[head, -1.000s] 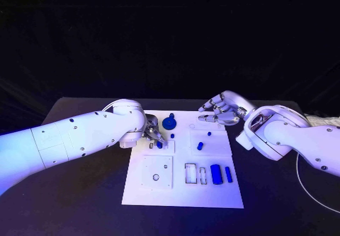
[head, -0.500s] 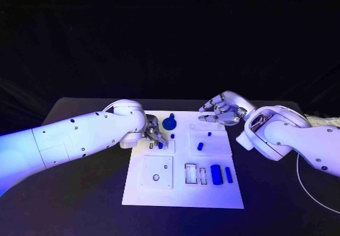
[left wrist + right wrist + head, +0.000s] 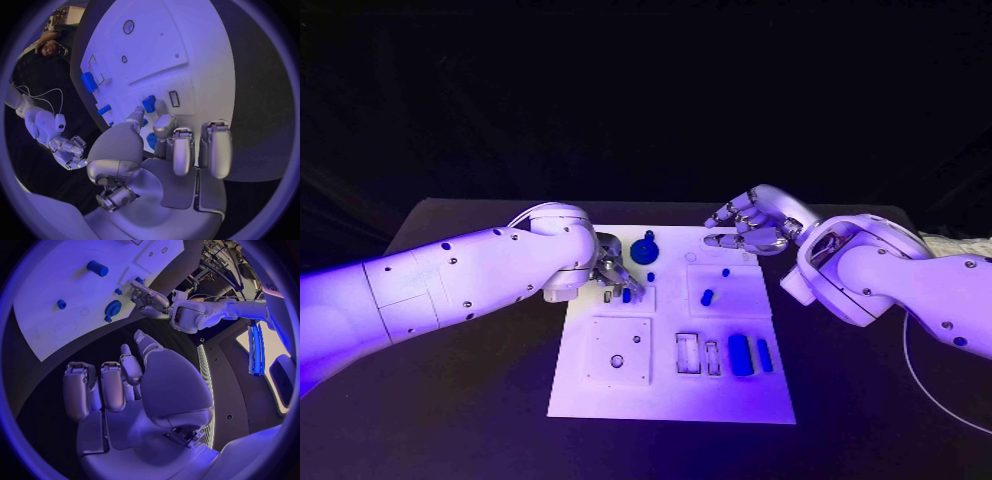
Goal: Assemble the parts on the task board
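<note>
Little has changed over the last second: both arms stay put, so no part looks newly seated. Two blue bars lie at the board's near end. The left robot hand touches a small part, its grip unclear. At two o'clock, the right robot hand hovers, curled on nothing.

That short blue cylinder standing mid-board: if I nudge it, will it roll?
Probably not. The cylinder stands upright on the flat board, so a sideways push should tip it. It looks small and rigid, likely light, so a pinch might make it skid.
</note>
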Controlling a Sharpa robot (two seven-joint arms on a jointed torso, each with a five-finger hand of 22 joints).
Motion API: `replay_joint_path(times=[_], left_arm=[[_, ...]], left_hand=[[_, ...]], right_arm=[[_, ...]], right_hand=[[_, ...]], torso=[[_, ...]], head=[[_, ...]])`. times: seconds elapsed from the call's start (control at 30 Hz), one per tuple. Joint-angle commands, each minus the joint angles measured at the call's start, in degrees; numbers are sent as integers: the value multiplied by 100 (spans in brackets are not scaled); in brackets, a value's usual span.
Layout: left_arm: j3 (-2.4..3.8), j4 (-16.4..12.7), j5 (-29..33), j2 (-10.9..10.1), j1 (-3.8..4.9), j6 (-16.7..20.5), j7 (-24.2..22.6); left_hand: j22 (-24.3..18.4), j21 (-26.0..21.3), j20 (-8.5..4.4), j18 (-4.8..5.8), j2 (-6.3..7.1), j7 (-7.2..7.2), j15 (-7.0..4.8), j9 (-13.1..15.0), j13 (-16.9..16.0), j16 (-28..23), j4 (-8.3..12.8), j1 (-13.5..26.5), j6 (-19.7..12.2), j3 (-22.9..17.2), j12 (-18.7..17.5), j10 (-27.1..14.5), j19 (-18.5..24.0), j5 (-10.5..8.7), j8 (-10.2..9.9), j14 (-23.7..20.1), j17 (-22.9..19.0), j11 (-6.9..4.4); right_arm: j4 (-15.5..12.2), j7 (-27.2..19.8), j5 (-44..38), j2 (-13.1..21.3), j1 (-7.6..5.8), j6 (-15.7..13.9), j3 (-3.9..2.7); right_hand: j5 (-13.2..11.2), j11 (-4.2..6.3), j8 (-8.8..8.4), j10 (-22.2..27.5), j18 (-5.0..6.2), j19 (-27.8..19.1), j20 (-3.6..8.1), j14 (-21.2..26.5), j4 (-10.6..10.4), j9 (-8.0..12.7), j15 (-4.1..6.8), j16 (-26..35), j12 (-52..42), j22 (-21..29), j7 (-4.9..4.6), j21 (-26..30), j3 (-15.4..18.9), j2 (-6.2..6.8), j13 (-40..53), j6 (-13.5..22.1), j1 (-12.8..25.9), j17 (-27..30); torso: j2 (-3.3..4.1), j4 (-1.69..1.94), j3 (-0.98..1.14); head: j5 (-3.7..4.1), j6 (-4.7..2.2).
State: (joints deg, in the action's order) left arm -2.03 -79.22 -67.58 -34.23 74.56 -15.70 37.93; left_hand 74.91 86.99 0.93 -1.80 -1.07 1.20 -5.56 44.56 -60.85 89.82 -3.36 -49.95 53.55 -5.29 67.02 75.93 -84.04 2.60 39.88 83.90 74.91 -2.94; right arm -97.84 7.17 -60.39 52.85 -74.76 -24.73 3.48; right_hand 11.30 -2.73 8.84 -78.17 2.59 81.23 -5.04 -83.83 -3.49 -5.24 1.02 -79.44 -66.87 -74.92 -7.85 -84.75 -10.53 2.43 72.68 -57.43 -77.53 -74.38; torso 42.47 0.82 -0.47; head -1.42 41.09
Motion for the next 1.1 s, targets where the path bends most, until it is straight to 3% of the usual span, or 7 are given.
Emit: replay_joint_path(times=[0.03,0.27,0.47,0.7,0.83,1.0,1.1], left_arm=[[-63,-66,67,-41,-117,10,34],[84,-250,485,-214,-68,690,-9],[229,-419,835,-409,107,956,-17],[280,-560,707,-640,381,474,10],[289,-496,644,-680,532,-118,13],[281,-39,629,-486,617,-404,-28],[250,358,628,-297,635,-410,-82]], left_hand=[[1116,32,-57,79,35,-43,-48,11,-9,18,-95,124,7,180,43,36,-370,3,4,610,1509,-3],[1048,-18,-65,61,80,-36,-51,20,42,18,-292,170,-35,519,1,1,-333,5,-12,610,1509,1],[802,-200,-28,0,97,40,1,-8,251,18,-416,33,-202,793,-197,-212,-190,5,-119,610,1509,70],[762,-237,-5,-11,28,55,19,-9,285,18,-423,-218,-209,901,-223,-255,-166,6,-136,610,1509,86],[548,-405,20,-65,-171,96,47,-53,534,18,-237,-736,-296,794,-445,-439,-39,9,-227,610,1509,122],[122,-763,144,-160,-402,333,208,-394,1212,18,-91,-1235,-702,687,-1079,-990,224,8,-750,610,1509,319],[114,-782,203,-164,-433,388,263,-553,1240,18,-97,-1310,-724,689,-1096,-1018,226,10,-926,610,1509,375]], right_arm=[[10,-19,-9,-10,3,22,0],[50,-23,11,-36,3,28,0],[87,-28,85,-68,3,44,1],[126,-30,112,-89,3,51,3],[146,-30,119,-97,3,46,4],[174,-42,139,-106,3,15,4],[186,-54,148,-119,3,5,4]], right_hand=[[28,2,32,25,39,-26,6,-292,-4,3,41,25,26,-186,9,21,21,-18,-9,2,56,9],[29,1,33,30,40,-29,6,-291,-6,3,41,28,36,-181,9,24,23,-17,-17,3,60,13],[30,1,33,38,43,-36,6,-290,-8,4,41,31,53,-171,9,28,24,-17,-29,4,63,17],[30,1,33,38,43,-36,6,-290,-8,4,41,31,53,-171,9,28,24,-17,-29,4,63,17],[30,1,33,38,43,-36,6,-290,-8,4,41,31,53,-171,9,28,24,-17,-29,4,63,17],[45,-5,17,81,56,-79,5,-274,-4,17,38,85,135,-108,-3,58,20,-16,-90,52,62,85],[47,-6,14,92,60,-89,5,-272,-3,20,37,93,156,-93,-5,65,19,-17,-104,60,61,95]], torso=[[-4,7,-3],[0,1,0],[-5,-16,4],[-4,7,5],[-1,5,0],[1,8,-1],[3,-2,-3]], head=[[-3,-3],[-17,-29],[-25,-48],[-7,-82],[-18,-84],[-33,-92],[-48,-99]])
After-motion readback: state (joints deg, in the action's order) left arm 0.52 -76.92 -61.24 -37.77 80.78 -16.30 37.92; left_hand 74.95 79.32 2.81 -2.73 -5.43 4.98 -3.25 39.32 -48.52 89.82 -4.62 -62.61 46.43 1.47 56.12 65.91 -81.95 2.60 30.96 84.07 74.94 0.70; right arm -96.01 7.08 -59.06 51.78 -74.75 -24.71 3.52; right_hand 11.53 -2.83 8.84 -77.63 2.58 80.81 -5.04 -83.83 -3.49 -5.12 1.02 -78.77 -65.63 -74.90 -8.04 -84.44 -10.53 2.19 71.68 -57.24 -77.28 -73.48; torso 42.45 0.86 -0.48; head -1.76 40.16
